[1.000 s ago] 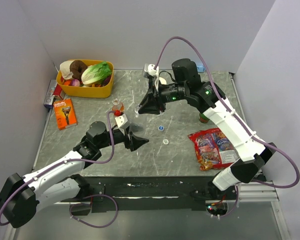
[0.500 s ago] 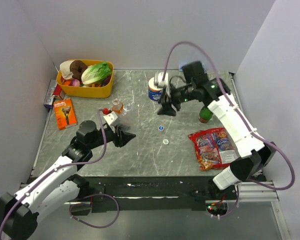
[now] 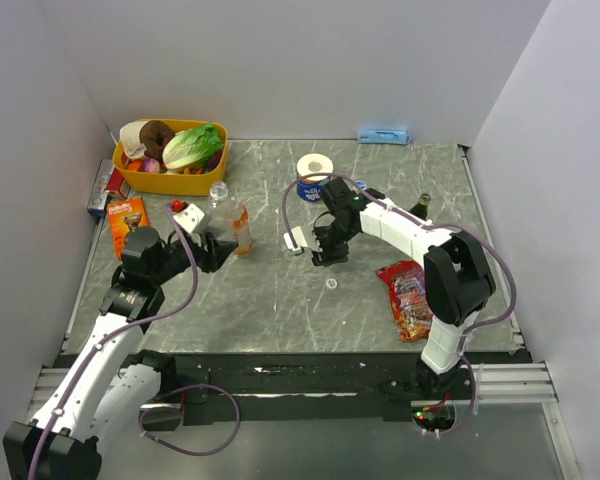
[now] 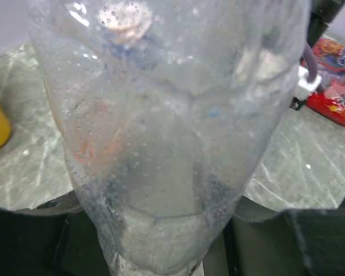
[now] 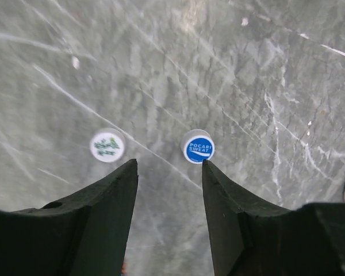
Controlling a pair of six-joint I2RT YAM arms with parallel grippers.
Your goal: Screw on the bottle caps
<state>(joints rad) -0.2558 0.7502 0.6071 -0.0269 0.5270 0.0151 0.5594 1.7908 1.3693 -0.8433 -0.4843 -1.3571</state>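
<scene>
A clear bottle [image 4: 161, 115] fills the left wrist view, and my left gripper [image 4: 155, 241] is shut on its lower part. In the top view that bottle [image 3: 218, 203] is held upright in the air just left of the orange drink bottle [image 3: 241, 228], with the left gripper [image 3: 210, 248] at its base. My right gripper [image 5: 169, 164] points down at the table, open and holding nothing. Beyond its fingertips lie two bottle caps: a blue-topped one [image 5: 198, 147] near the right finger and a white one with green print [image 5: 107, 145] near the left. The top view shows the right gripper [image 3: 325, 256] and one cap [image 3: 331, 284].
A yellow basket [image 3: 170, 183] of food sits at the back left, with an orange razor pack [image 3: 128, 224] in front of it. A blue tub with a white lid is behind the right gripper. A dark bottle [image 3: 420, 206] and a red snack bag [image 3: 410, 295] are on the right.
The left arm drew back to the left and its gripper closed on the clear bottle. The right arm swung down to the table's middle, and its gripper opened over the caps.
</scene>
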